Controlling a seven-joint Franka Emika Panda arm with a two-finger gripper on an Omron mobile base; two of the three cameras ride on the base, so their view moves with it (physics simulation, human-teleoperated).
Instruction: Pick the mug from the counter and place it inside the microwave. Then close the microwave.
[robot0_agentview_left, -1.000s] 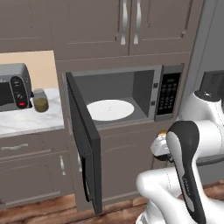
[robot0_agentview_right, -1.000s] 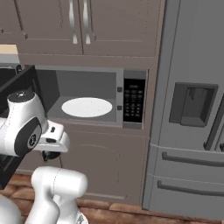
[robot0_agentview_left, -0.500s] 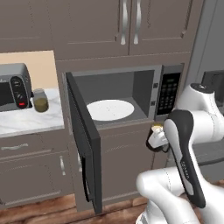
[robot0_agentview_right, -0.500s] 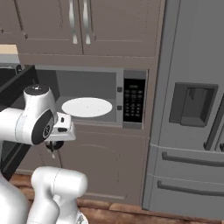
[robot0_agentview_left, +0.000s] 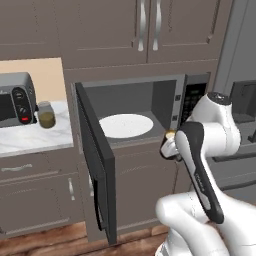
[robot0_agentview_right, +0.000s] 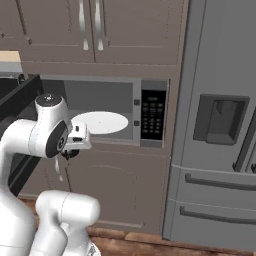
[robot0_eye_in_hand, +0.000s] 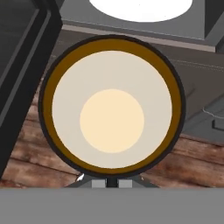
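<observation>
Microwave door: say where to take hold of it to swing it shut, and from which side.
Take the door at its free vertical edge, the one swung out into the room, coming from its left, outer face. It stands wide open, hinged at the microwave opening's left side, and a black handle shows on its outer face, so that edge likely swings it easiest.

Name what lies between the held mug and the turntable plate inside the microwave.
Nothing: in the left base view the stretch from the mug to the turntable plate is bare microwave floor.

You see the mug (robot0_agentview_left: 170, 135) mostly hidden behind the arm, toaster oven (robot0_agentview_left: 15, 103) cut by the left edge, gripper (robot0_eye_in_hand: 112, 181) fingertips barely visible
</observation>
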